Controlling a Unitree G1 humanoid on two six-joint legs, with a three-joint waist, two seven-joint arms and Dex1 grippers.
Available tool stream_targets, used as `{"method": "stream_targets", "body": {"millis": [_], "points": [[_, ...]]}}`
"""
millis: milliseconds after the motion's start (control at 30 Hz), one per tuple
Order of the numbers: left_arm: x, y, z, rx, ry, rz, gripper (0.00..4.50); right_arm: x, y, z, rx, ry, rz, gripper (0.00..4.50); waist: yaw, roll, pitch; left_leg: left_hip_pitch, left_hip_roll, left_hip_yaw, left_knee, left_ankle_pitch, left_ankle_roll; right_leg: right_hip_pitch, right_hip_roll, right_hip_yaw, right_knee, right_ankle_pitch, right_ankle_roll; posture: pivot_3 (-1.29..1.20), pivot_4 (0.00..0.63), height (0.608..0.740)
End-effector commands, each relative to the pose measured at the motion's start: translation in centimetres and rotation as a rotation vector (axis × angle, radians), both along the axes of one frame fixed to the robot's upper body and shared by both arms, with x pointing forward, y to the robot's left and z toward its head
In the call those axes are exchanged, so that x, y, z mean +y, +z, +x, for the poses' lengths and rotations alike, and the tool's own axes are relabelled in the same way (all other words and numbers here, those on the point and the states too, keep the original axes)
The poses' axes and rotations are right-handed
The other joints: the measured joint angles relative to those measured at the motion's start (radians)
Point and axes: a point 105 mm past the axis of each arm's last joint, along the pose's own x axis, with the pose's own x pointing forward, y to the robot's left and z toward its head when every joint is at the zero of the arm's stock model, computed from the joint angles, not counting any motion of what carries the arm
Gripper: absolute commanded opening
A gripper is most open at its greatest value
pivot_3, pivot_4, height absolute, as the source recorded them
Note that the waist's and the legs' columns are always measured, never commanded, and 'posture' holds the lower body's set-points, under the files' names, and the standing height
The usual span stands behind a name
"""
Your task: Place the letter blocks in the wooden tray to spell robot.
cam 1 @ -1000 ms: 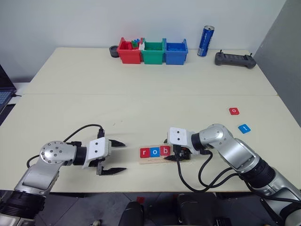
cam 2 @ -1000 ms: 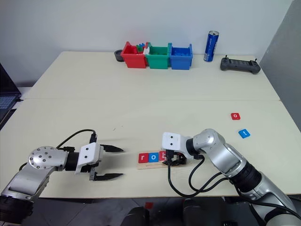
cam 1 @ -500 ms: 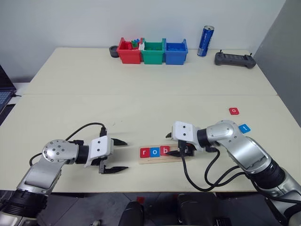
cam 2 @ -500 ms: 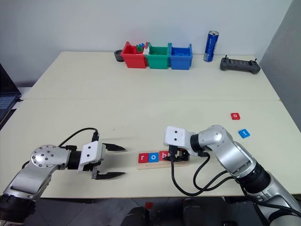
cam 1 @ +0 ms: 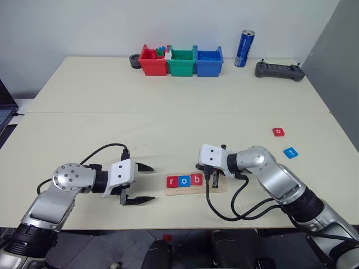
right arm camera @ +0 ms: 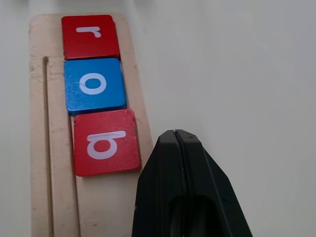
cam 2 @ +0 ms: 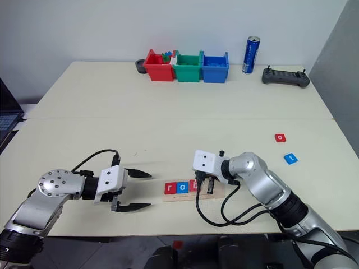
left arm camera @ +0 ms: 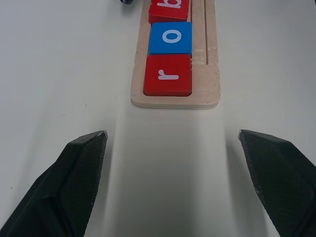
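The wooden tray lies near the table's front edge with three letter blocks in it: a red r, a blue o and a red b. My right gripper is shut with nothing in it, its tip just behind the tray's back edge, just beside the b. My left gripper stands open a little left of the tray's r end, apart from it. A loose red o and a loose blue t lie at the right.
At the table's back stand a red bin, a green bin, a blue bin, a blue can and a dark controller. A laptop shows at the left edge.
My right gripper's fingers have closed from about half open to shut beside the b block. The three blocks stay in the tray. The left gripper has kept still.
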Motion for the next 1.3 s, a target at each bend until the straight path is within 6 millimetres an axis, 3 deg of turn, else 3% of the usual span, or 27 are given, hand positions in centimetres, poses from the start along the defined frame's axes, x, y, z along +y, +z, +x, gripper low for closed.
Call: {"method": "stream_targets", "body": {"millis": [33,367,500,600,667,867,967,1133,1300], "points": [[-0.1,0.7,0.2,-0.039,-0.003,-0.009,4.50,0.8,1.0,-0.9,-0.015,0.061,0.022,0.02,0.000,0.000,0.000,0.000,0.000,0.000,0.000,0.000,0.000,0.000,0.000,0.000,0.000,0.000,0.000,0.00,0.150,0.740],[-0.6,0.8,0.1,-0.043,-0.006,-0.014,4.50,1.0,1.9,0.0,-0.068,0.035,0.039,0.02,0.000,0.000,0.000,0.000,0.000,0.000,0.000,0.000,0.000,0.000,0.000,0.000,0.000,0.000,0.000,0.00,0.150,0.740],[-1.0,1.3,0.0,-0.046,-0.001,-0.041,4.50,0.1,5.4,0.5,-0.081,-0.035,0.176,0.02,0.000,0.000,0.000,0.000,0.000,0.000,0.000,0.000,0.000,0.000,0.000,0.000,0.000,0.000,0.000,0.00,0.150,0.740],[-1.4,2.0,0.1,-0.046,0.008,-0.071,4.50,-2.1,7.8,0.8,-0.085,-0.152,0.283,0.59,0.002,0.000,0.000,0.000,0.000,-0.001,0.000,0.000,0.000,0.000,0.000,0.000,0.000,0.000,0.000,0.00,0.150,0.740],[-1.8,2.5,0.0,-0.040,0.007,-0.105,4.50,-4.8,8.5,1.6,-0.124,-0.302,0.330,1.23,0.003,0.000,0.000,0.000,0.000,-0.001,0.000,0.000,0.000,0.000,0.000,0.000,0.000,0.000,0.000,0.00,0.150,0.740],[-2.6,3.2,0.0,-0.029,0.004,-0.133,4.50,-14.3,7.9,4.4,-0.272,-0.851,0.421,3.33,0.006,-0.001,0.000,-0.001,-0.001,-0.001,0.000,0.000,0.000,0.000,-0.001,0.000,0.000,0.000,0.000,0.00,0.150,0.740],[-2.6,3.4,0.1,-0.029,0.000,-0.123,4.50,-17.6,7.1,5.3,-0.331,-1.040,0.429,4.40,-0.001,0.000,0.000,0.000,-0.001,0.001,0.000,0.000,0.000,0.000,0.000,0.001,0.001,0.000,0.000,0.00,0.150,0.740],[-2.6,3.3,0.5,-0.032,-0.015,-0.104,4.50,-20.8,4.8,7.7,-0.276,-1.261,0.479,4.46,-0.013,0.000,0.000,0.001,0.000,0.002,0.000,0.000,0.000,0.000,0.001,0.002,0.001,0.000,0.000,0.00,0.150,0.740],[-2.6,3.3,0.5,-0.029,-0.025,-0.109,4.50,-22.7,3.4,10.4,-0.243,-1.345,0.479,4.46,-0.024,0.000,0.000,0.001,0.000,0.003,0.000,0.000,0.000,0.000,0.000,0.003,0.001,0.000,0.000,0.00,0.150,0.740]]}}
